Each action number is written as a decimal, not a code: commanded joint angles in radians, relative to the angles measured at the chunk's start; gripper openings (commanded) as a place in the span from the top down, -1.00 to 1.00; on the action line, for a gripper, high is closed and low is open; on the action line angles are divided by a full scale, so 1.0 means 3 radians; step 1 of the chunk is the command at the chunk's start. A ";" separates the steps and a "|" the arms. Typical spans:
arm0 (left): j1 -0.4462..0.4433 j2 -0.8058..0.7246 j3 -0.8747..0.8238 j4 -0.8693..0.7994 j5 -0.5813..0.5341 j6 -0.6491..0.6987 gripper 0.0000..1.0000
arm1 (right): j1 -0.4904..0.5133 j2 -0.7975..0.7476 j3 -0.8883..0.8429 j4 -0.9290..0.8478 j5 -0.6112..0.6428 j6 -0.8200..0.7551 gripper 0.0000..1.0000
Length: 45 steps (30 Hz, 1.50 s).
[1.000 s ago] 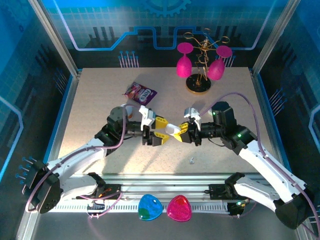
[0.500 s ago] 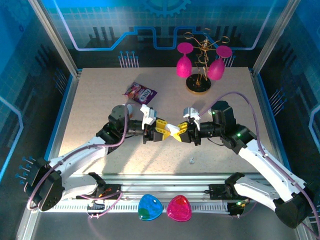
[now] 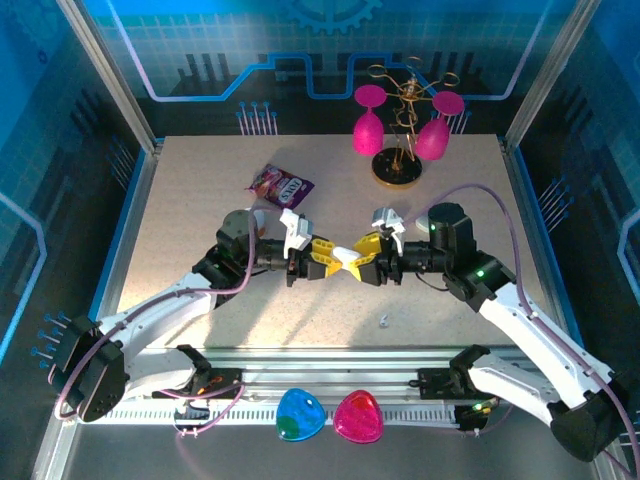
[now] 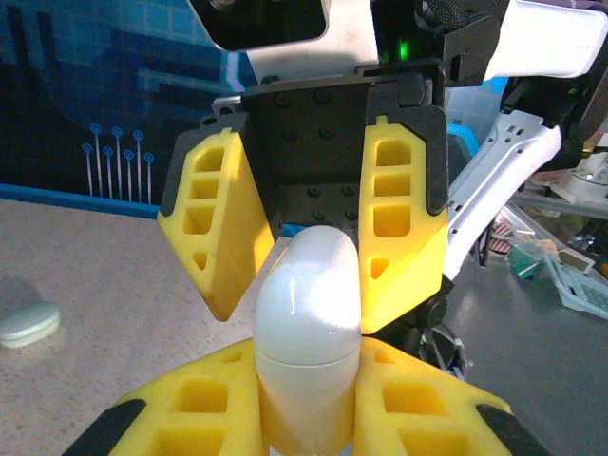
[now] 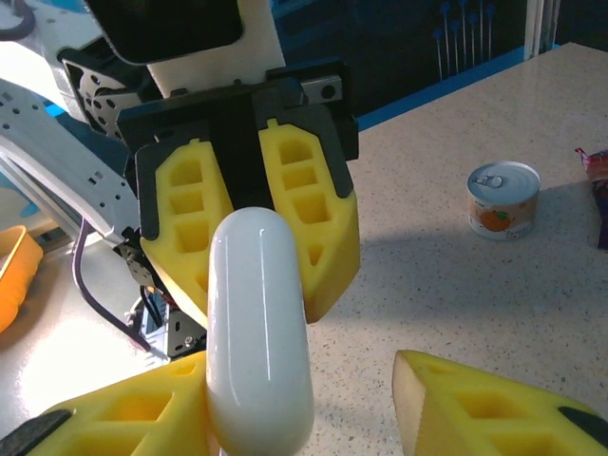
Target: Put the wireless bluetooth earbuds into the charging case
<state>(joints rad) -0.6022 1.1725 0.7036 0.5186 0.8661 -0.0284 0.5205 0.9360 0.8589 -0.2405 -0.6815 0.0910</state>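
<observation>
Tabletop (image 3: 200,230): speckled beige, inside a blue-lit enclosure.

Case (image 3: 350,262): white, pebble-shaped, lid closed. It is held off the tabletop at mid-table, where both arms meet. This is the landmark for all entries below.

Left tool (image 4: 306,380): clenched on the case. Both yellow pads press its sides, and the seam line sits just below the pad tips.

Right tool (image 5: 313,380): released, facing the left tool from the other side of the case. In the right wrist view one pad lies against the case. The other pad stands clear of it, with bare tabletop showing in the gap.

Earbud (image 3: 383,321): tiny pale item lying on the tabletop, nearer the arm bases than the case and a little to its right. It is apart from both tools and too small to make out detail.

Mint case (image 4: 28,323): flat on the tabletop, well apart from the case.

Can (image 5: 503,198): small, upright, orange label, on the tabletop well apart from the case.

Packet (image 3: 281,184): purple, beyond the case and to its left.

Rack (image 3: 398,160): gold wire on a round base, beyond the case and to its right. Two pink glasses (image 3: 368,125) hang from it upside down.
</observation>
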 commanded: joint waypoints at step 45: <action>0.0126 0.0090 -0.0774 0.1006 -0.0407 0.0790 0.66 | -0.0463 0.0757 -0.0422 0.0101 0.2075 0.1595 -0.55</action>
<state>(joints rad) -0.5713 1.1954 0.4873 0.7742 0.7464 0.1684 0.3470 1.1233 0.6830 -0.1822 -0.1509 0.5411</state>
